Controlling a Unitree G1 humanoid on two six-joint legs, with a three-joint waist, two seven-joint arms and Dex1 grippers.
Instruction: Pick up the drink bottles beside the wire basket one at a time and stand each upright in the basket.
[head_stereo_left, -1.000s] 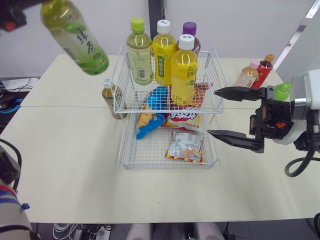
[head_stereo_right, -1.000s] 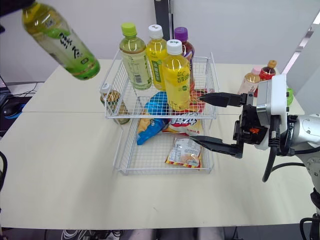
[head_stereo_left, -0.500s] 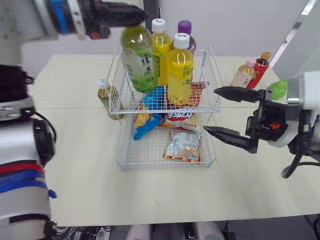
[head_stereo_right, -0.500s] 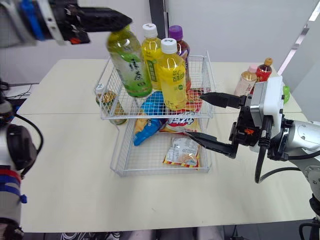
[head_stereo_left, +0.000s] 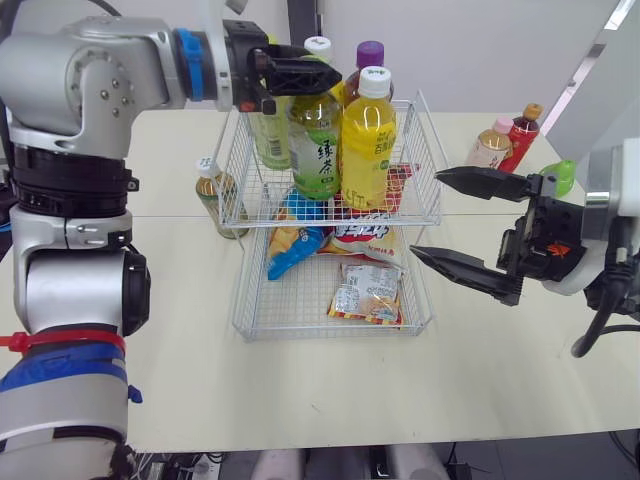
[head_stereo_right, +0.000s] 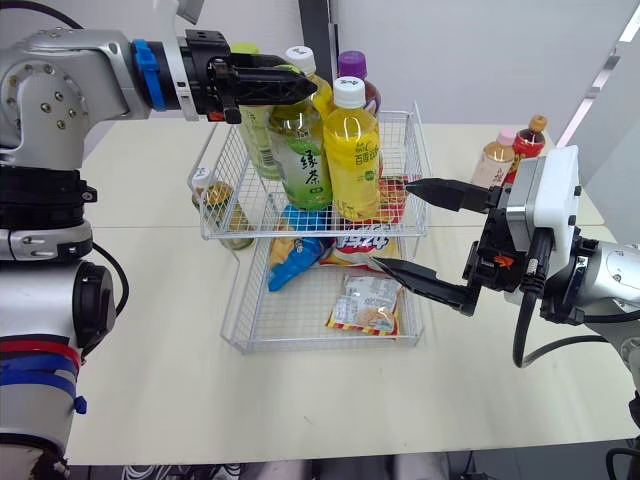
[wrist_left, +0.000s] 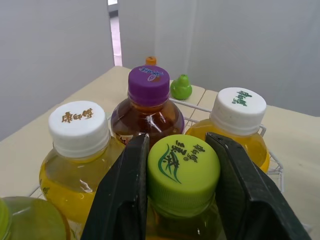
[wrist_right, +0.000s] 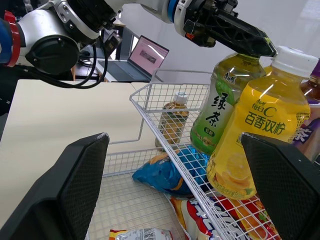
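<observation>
Left wrist view, left gripper (wrist_left: 179, 150) pinching cap of green tea bottle (head_stereo_left: 317, 150), head views, bottle inside wire basket (head_stereo_left: 428, 140), right gripper (head_stereo_left: 428, 212) agape alongside

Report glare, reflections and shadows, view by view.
Left eye view: light is even, shadows on the cream table are faint. Left wrist view: glints on the purple-capped brown bottle beyond the lime-capped green tea bottle. Right wrist view: bright highlights on the white-capped yellow bottle; a laptop screen glows behind.
</observation>
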